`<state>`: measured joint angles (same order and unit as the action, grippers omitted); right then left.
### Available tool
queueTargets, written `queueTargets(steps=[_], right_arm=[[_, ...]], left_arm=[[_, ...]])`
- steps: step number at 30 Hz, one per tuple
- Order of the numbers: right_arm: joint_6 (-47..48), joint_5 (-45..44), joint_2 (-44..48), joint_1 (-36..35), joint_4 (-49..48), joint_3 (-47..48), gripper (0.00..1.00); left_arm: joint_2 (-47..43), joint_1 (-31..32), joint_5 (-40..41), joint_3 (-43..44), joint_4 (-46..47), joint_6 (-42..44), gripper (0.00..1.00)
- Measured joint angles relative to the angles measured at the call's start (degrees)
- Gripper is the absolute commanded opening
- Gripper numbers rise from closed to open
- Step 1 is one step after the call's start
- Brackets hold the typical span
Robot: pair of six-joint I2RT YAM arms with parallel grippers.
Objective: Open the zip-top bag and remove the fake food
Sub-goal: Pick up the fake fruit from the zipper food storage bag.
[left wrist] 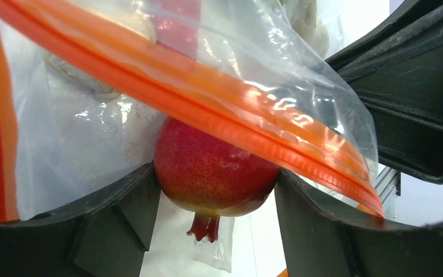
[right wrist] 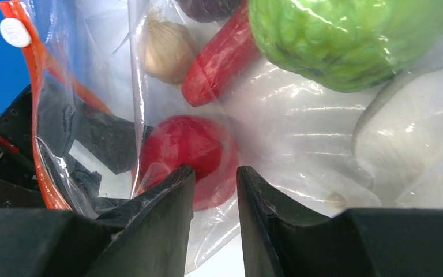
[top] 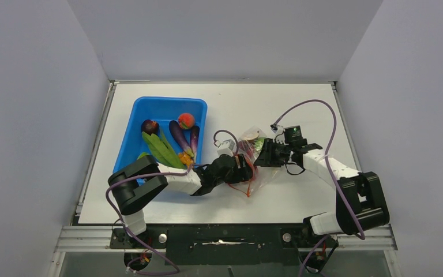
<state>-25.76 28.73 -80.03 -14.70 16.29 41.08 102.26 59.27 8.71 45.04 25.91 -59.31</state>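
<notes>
Since the toy pomegranate (left wrist: 213, 167) looks hard, light and slick, grip across its girth. Left gripper (left wrist: 214, 178) jaws wide, touching both flanks at the mouth of the zip-top bag (top: 262, 173), mid table (top: 300, 109). Right gripper (right wrist: 214, 172) narrow, pinching limp film.

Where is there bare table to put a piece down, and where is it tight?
Bare table behind the bag, from the bin to the right edge; also the near strip between the arm bases. Crowded at centre, where left hand and right hand meet the bag, and in the bin.
</notes>
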Motion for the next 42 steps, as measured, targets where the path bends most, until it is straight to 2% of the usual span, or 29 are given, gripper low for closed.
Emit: queueTargets(steps=[7, 9, 12, 15, 22, 32, 34, 37, 40, 42], right_arm=[[-0.22, -4.61, 2.19, -0.66, 3.06, 0.02, 0.38], [-0.22, -5.64, 2.93, -0.74, 3.48, 0.02, 0.38], [-0.17, -6.23, 3.1, -0.74, 3.67, 0.02, 0.38], [-0.15, -5.86, 2.45, -0.74, 3.85, 0.02, 0.36], [0.07, -3.15, -1.05, -0.79, 3.76, 0.02, 0.36], [1.25, -1.14, -1.2, -0.76, 3.21, 0.0, 0.36], [1.33, -0.57, -1.22, -0.7, 2.71, -0.13, 0.36], [1.31, -0.02, -1.4, -0.57, 1.29, -0.72, 0.36], [1.11, 0.87, -2.23, -0.22, 0.15, -0.94, 0.36], [1.07, 1.16, -2.38, -0.09, -0.02, -0.94, 0.36]], left_arm=[[-1.4, 0.44, 2.54, -1.75, 0.15, -1.51, 0.47], [-1.97, 0.44, 2.8, -1.84, -0.7, -1.49, 0.53], [-2.4, 0.44, 2.78, -1.75, -2.23, -1.07, 0.67], [-2.45, 0.44, 2.56, -0.96, -3.65, -0.17, 0.74], [-2.43, 0.44, 0.9, -0.13, -5.11, 1.57, 0.75], [-1.01, 0.07, -1.18, 1.01, -5.09, 2.58, 0.77], [-0.9, -0.17, -1.73, 0.96, -4.66, 2.56, 0.73], [-0.76, -0.5, -1.95, 0.46, -3.65, 2.56, 0.6], [-0.74, -0.76, -2.16, 0.2, -3.34, 2.49, 0.4], [-0.74, -0.9, -2.45, 0.07, -3.1, 2.45, 0.35]])
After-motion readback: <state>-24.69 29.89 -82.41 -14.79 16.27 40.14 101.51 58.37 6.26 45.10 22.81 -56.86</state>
